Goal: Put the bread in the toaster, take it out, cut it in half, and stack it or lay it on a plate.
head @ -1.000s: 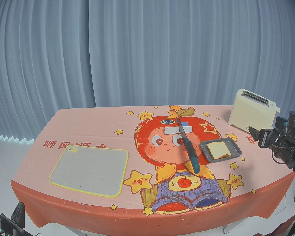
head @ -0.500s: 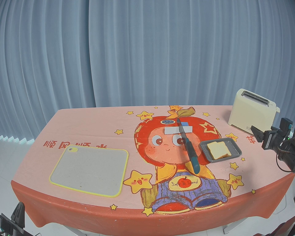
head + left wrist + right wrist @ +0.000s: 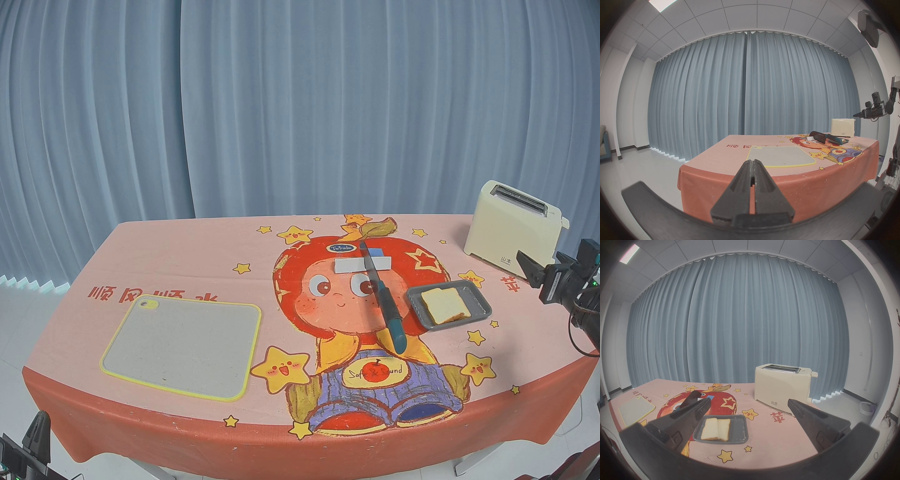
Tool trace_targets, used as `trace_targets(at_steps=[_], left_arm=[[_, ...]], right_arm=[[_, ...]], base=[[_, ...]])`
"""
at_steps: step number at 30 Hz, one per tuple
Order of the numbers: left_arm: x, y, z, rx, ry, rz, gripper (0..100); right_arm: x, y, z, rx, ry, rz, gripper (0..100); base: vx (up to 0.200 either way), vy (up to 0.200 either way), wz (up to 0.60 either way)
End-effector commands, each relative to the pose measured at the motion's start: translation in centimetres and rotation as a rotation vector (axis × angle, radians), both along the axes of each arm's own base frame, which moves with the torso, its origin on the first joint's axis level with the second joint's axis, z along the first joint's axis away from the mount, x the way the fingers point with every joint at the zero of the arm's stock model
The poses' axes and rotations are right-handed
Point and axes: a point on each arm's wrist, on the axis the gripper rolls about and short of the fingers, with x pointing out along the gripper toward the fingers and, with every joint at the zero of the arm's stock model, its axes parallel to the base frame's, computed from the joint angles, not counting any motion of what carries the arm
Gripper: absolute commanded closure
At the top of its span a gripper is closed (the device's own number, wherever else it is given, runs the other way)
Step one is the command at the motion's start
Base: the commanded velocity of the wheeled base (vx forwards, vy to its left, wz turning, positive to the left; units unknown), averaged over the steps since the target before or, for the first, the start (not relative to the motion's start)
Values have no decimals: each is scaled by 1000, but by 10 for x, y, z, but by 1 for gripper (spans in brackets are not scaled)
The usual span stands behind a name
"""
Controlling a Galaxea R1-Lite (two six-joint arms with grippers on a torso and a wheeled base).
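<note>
On the lettered tablecloth (image 3: pixel 187 262), bread (image 3: pixel 445 305) in tray (image 3: pixel 479 300) near toaster (image 3: pixel 509 225), right pincer (image 3: pixel 749 402) wide, left pincer (image 3: pixel 752 162) closed.

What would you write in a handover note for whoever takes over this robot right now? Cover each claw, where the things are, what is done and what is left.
Left claw: shut, empty, low off the near left corner of the table.
Right claw: open, empty, above the table's right part, beside the toaster.
Bread: on the grey tray, in front of the toaster.
Knife: lying just left of the tray.
Cutting board: on the table's left part.
Done: nothing yet.
Left: toast the bread, take it out, halve it, plate it.
</note>
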Motion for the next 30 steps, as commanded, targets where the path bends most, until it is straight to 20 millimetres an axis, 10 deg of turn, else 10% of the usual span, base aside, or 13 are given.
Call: trace_targets(at_steps=[1, 30], left_arm=[[0, 0, -5, 0, 1, 1, 100], [0, 0, -5, 0, 1, 1, 100]], right_arm=[[-13, -6, 6, 6, -38, -25, 0], [-68, -20, 18, -11, -188, -7, 0]], base=[[0, 0, 0], [0, 0, 0]])
